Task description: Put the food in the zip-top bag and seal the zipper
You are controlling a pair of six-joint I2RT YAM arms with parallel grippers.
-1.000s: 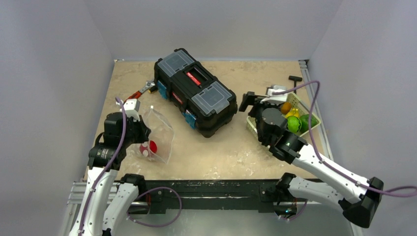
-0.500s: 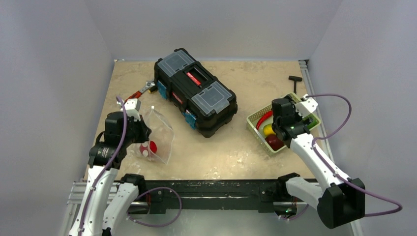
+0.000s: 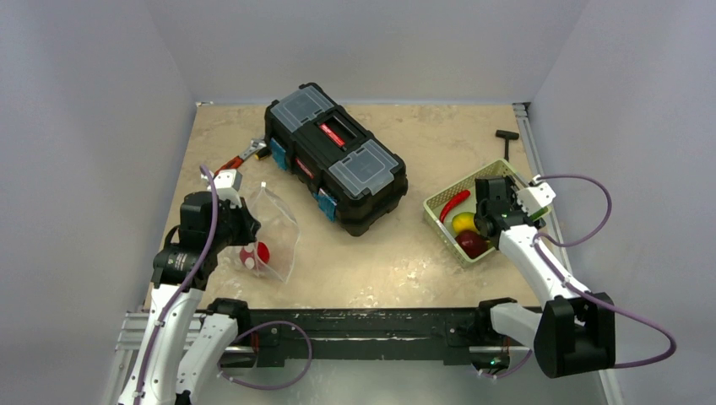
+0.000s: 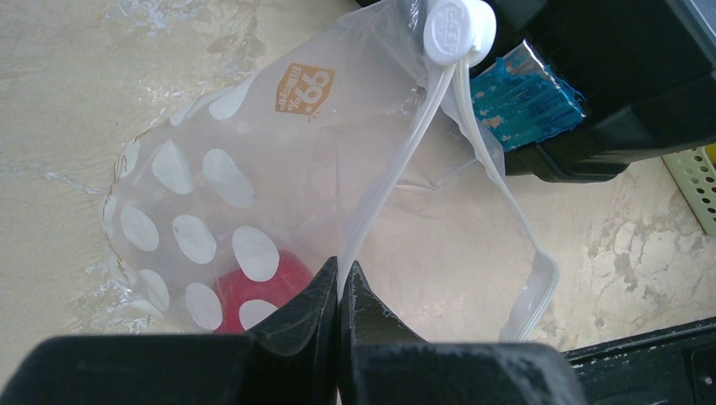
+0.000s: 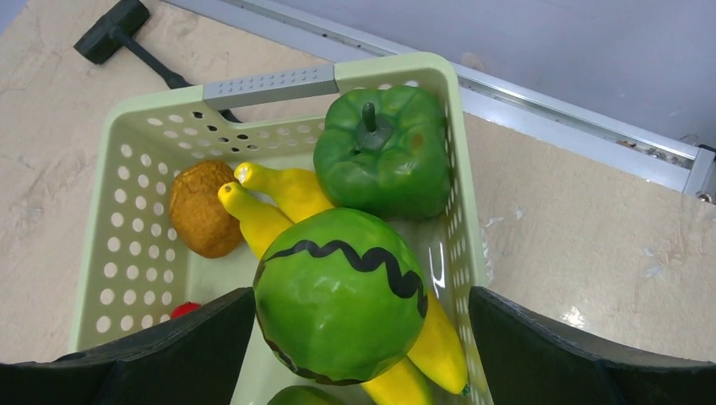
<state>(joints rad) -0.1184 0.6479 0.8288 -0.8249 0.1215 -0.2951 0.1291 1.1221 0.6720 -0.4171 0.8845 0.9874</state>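
The zip-top bag (image 3: pixel 277 226), clear with white dots, lies on the table at the left with its mouth open. A red food piece (image 3: pixel 261 251) shows inside it, also in the left wrist view (image 4: pixel 257 283). My left gripper (image 4: pixel 339 272) is shut on the bag's zipper strip (image 4: pixel 397 169), which has a white slider (image 4: pixel 457 29) at its far end. My right gripper (image 5: pixel 359 304) is open over the pale green basket (image 5: pixel 270 84), its fingers on either side of a green watermelon toy (image 5: pixel 342 295). A green pepper (image 5: pixel 384 152), yellow bananas (image 5: pixel 270 202) and a brown fruit (image 5: pixel 203 211) lie beside it.
A black toolbox (image 3: pixel 333 156) stands in the middle of the table, close to the bag's far edge. A red-handled wrench (image 3: pixel 236 159) lies to its left. A black T-shaped tool (image 3: pixel 507 137) lies behind the basket (image 3: pixel 460 181). A red chili (image 3: pixel 453 204) lies in the basket.
My right arm has swung from the basket's left side to its right side and dropped lower over it. The left arm and the bag have not moved.
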